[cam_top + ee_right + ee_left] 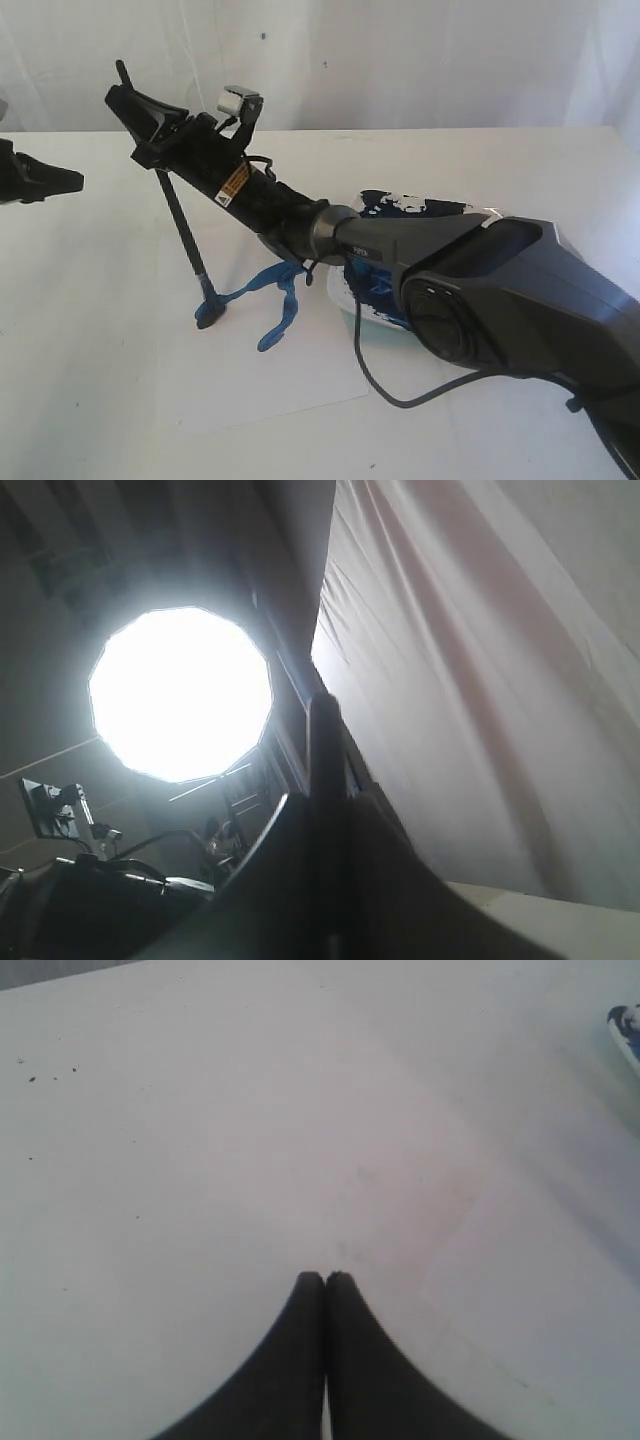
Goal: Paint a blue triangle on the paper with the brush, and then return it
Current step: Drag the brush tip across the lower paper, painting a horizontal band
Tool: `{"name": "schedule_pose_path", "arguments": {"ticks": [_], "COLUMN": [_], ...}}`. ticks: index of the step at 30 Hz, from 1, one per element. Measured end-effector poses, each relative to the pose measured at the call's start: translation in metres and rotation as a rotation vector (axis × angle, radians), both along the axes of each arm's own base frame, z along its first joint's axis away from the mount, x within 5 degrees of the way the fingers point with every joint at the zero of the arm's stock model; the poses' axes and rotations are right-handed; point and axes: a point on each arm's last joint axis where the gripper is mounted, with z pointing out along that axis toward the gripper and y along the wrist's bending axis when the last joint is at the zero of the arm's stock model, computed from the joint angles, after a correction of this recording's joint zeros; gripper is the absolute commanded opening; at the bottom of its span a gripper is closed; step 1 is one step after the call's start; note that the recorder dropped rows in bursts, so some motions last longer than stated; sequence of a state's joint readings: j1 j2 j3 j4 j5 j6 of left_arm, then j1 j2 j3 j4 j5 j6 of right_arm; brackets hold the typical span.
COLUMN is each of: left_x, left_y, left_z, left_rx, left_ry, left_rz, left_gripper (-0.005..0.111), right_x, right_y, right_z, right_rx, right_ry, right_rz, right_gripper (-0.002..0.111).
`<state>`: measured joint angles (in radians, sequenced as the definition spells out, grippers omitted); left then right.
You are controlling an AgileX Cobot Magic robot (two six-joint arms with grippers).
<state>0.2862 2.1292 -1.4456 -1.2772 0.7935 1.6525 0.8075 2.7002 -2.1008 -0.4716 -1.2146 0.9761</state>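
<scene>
Brush (185, 235) near-vert., tip down on paper (285, 385), top in right gripper (137, 103)

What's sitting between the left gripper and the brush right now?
Nothing stands there: the exterior view shows only bare white tabletop and paper between the left gripper and the brush.

Black-handled brush (185, 230) slanting down from right gripper (140, 108), tip touching flat white paper (270, 385), unfinished blue triangle (270, 290) beside tip

White paper (290, 375); blue triangle (283, 310) streaky; brush (185, 230) black; dish (420, 208) blue-smeared.
</scene>
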Motion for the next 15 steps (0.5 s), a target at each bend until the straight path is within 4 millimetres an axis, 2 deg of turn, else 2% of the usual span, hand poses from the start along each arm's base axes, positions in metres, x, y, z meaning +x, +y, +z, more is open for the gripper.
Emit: {"name": "schedule_pose_path", "arguments": {"ticks": [15], "left_x": [-0.002], "left_y": [-0.007], "left_z": [0.011], "left_rx": [-0.114], "left_ry": [-0.055], "left_rz": [-0.059], "left_gripper": [0.0], "right_x": [-0.019], "right_y": [-0.016], "right_z": [0.0], "right_rx": [-0.112], "right_ry": [-0.016], "right_rz": [-0.019], "right_gripper": [0.0]}}
